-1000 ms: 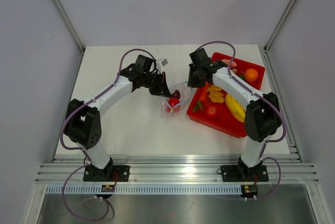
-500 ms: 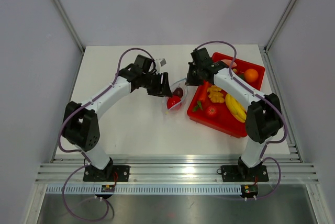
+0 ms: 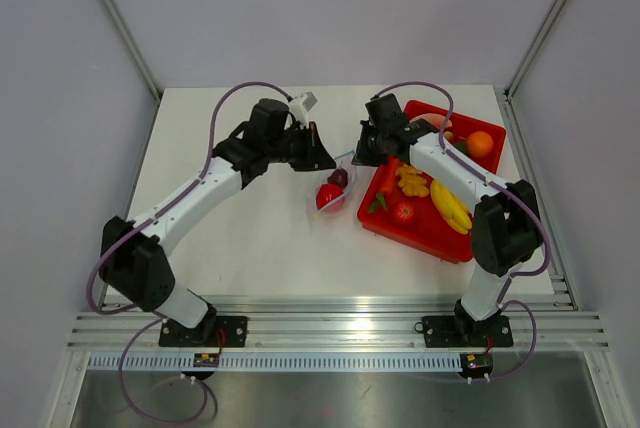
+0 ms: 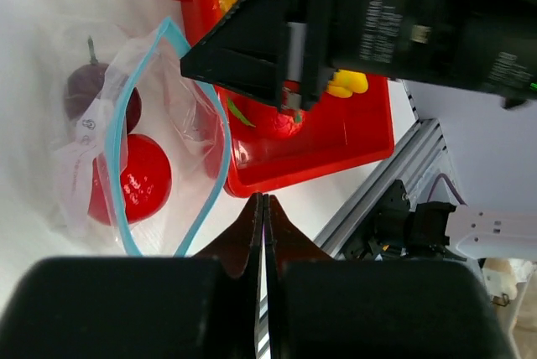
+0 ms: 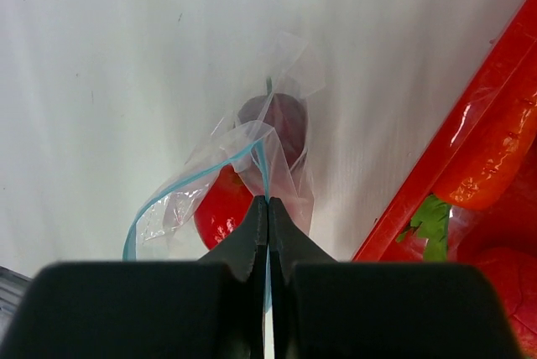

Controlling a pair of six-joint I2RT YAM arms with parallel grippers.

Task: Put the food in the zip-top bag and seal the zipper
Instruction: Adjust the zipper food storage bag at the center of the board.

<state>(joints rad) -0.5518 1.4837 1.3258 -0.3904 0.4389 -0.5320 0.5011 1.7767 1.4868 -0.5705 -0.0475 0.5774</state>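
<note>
Both toy fruits look to be in the zip-top bag [image 4: 180,124] already: red fruit [image 4: 134,179] nearer the mouth, purple fruit [image 4: 101,91] deeper in, stem showing, both seen through the crinkled plastic. The bag lies on the table [image 3: 250,238], between the two arms and just beside the left edge of the red tray [image 3: 410,238].

Zipper [image 4: 109,153] not sealed. From the left wrist view you see the light blue strip standing open as a wide loop around the fruit.

Right fingers [image 5: 247,237]: fully closed, pinching the bag's mouth edge. The blue strip runs straight down into the tips in the right wrist view, so you have hold of one end of the zipper there.

Left fingers [image 4: 239,237]: fully closed too, but nothing shows between them. The tips hover well above the bag's rim, not on it as far as you can tell.

Reckoning: the loading half looks done and the sealing half is all left. The two strips need pressing together along the whole mouth. With only one end pinned and the loop this wide, watch that the red fruit does not roll back out when you pull the rim.
</note>
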